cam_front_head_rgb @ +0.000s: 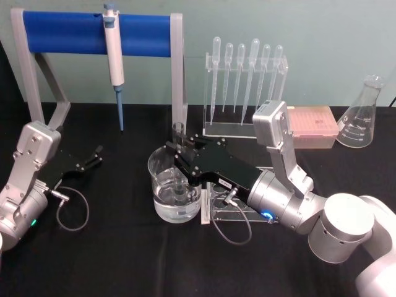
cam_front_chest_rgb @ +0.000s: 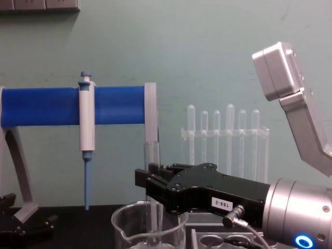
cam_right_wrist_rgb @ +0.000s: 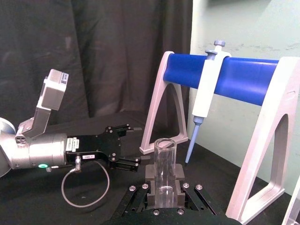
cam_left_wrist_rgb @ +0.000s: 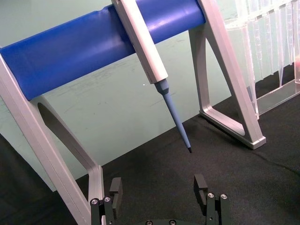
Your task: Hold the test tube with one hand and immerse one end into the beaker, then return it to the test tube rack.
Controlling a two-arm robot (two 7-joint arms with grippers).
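My right gripper (cam_front_head_rgb: 178,152) is shut on the test tube (cam_front_head_rgb: 179,129), holding it upright over the beaker (cam_front_head_rgb: 158,180) at the table's middle. The tube's lower end reaches down into the beaker's water, and its open rim stands above the fingers. In the right wrist view the test tube (cam_right_wrist_rgb: 165,154) sits clamped in the right gripper (cam_right_wrist_rgb: 165,181). From the chest, the test tube (cam_front_chest_rgb: 151,153) rises behind the right gripper (cam_front_chest_rgb: 148,187) above the beaker (cam_front_chest_rgb: 129,229). My left gripper (cam_front_head_rgb: 96,156) rests open at the left, with nothing in its fingers (cam_left_wrist_rgb: 200,183).
A blue-barred stand (cam_front_head_rgb: 74,32) at the back left carries a white-and-blue pipettor (cam_front_head_rgb: 114,55). A clear rack of pipettes (cam_front_head_rgb: 245,80), a pink box (cam_front_head_rgb: 314,124) and a conical flask (cam_front_head_rgb: 360,117) stand at the back right. A rack with round holes (cam_front_head_rgb: 226,207) lies under my right wrist.
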